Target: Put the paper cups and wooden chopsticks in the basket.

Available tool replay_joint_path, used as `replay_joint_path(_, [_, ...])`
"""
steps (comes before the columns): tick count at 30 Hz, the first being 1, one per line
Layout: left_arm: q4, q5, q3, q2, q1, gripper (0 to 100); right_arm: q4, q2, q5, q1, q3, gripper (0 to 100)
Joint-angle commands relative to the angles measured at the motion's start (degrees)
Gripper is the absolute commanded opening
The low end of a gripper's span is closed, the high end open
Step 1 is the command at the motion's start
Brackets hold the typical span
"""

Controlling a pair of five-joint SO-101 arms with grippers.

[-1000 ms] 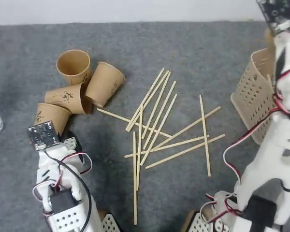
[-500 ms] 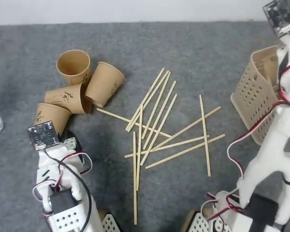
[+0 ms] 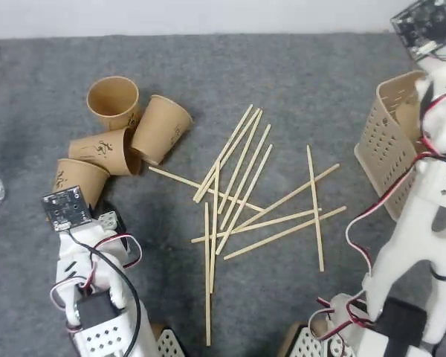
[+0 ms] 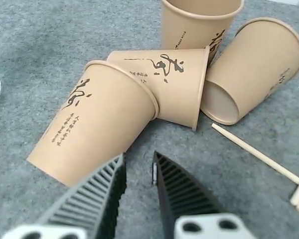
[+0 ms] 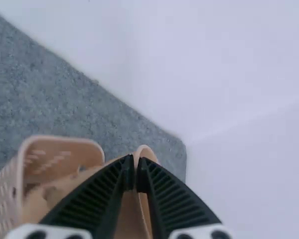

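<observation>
Plainly the coming move turns on the right gripper and the paper cup it holds at the basket. The cup nearest the left gripper lies on its side just ahead of the fingertips and slightly off to one side. Its long axis is slanted across the gripper's line, base toward the gripper and open mouth pointing away, up against the second cup (image 4: 174, 79). The left jaws stand a little apart with nothing between them, so a grasp would probably need them wider, or a turn to take the cup across its wall. In the high view four paper cups (image 3: 104, 151) cluster at the left arm's side of the grey mat (image 3: 297, 82), one of them upright (image 3: 113, 100). The wooden chopsticks (image 3: 241, 190) lie scattered and crossed in the middle, most running roughly from the arms' side toward the far edge. The basket (image 3: 390, 141) sits tilted well apart at the far right. The right gripper (image 5: 134, 162) appears pinched closed on a paper cup there, which suggests that arm is occupied and the left arm is the nearer one for the cups.
</observation>
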Motion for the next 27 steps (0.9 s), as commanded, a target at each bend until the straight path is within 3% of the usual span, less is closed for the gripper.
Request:
replay_joint_path(1, [-1.32,0.35,-0.31,-0.79,0.44,9,-5.41,-0.48,0.35,-0.66,-0.53,0.8])
replay_joint_path(16, [-1.32,0.35,-0.31,-0.7,0.44,9,-16.31,7.25,0.44,6.02,0.7,0.8])
replay_joint_path(27, [-1.32,0.35,-0.31,-0.7,0.44,9,-14.2,7.78,0.35,6.02,0.79,0.8])
